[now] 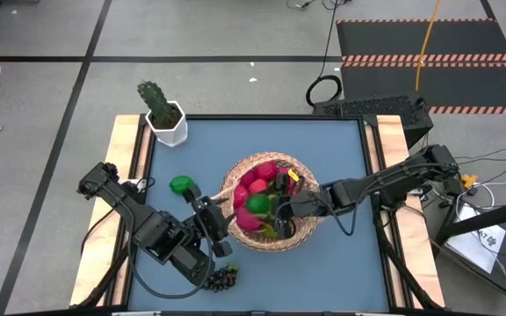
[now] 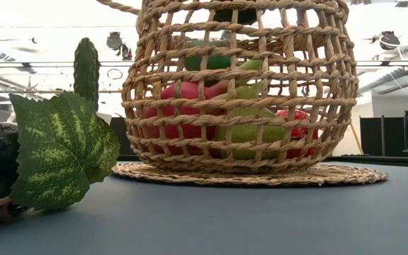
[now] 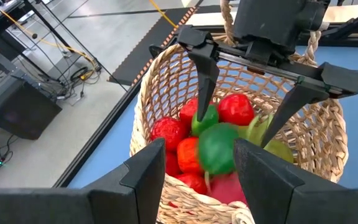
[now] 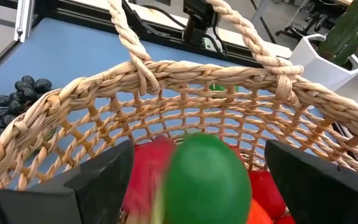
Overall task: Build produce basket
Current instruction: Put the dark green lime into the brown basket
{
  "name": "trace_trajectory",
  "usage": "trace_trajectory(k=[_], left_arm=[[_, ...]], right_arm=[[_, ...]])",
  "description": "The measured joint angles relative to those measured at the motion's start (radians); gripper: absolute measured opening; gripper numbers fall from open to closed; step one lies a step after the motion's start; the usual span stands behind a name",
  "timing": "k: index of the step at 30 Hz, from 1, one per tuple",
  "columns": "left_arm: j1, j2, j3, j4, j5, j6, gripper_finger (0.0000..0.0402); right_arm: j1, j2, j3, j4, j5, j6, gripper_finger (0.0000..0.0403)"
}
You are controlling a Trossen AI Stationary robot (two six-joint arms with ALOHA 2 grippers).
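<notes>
The woven basket (image 1: 266, 204) stands mid-table, holding red apples (image 3: 235, 109), a pear (image 2: 250, 131) and other produce. My right gripper (image 3: 234, 129) hangs open over the basket's inside. A blurred green lime (image 3: 219, 149) lies just below its spread fingers, apart from them and on top of the pile. My left gripper (image 1: 220, 217) is at the basket's left rim, half closed. Another lime (image 1: 183, 184) and a grape bunch (image 1: 222, 278) lie on the table. My left gripper has the basket's left rim (image 3: 194, 202) between its fingers, one finger (image 3: 145, 180) outside the wall and one (image 3: 272, 180) inside. It comes slanting down from the table's left. The meeting point lies at the picture's bottom edge. The basket rests flat on the table.
A white pot with a cactus (image 1: 163, 114) stands at the far left corner. A big green leaf (image 2: 59, 152) by the grapes sits at the near edge. The basket's looped handles (image 4: 129, 37) rise above its rim. Bare blue table (image 1: 341, 154) lies right of and beyond the basket.
</notes>
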Motion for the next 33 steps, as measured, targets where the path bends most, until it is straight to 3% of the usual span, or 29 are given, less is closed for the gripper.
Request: trace_trajectory(k=[11, 20, 24, 29, 33], left_arm=[[0.000, 0.000, 0.000, -0.002, -0.001, 0.011, 0.0189], [0.000, 0.000, 0.000, -0.124, -0.015, -0.063, 0.0189], [-0.009, 0.000, -0.003, -0.220, -0.014, -0.149, 0.0189], [-0.006, -0.036, 0.002, -0.216, 0.037, 0.050, 0.0189], [0.034, -0.115, 0.011, -0.223, 0.141, 0.071, 0.0188]], right_arm=[[0.053, -0.091, -0.001, -0.009, 0.000, -0.027, 0.0358], [0.253, -0.293, -0.001, -0.088, 0.010, 0.029, 0.0351], [0.374, -0.351, -0.001, -0.167, 0.116, 0.037, 0.0348], [0.494, -0.412, -0.001, -0.255, 0.272, 0.029, 0.0348], [0.552, -0.455, -0.001, -0.270, 0.324, 0.008, 0.0348]])
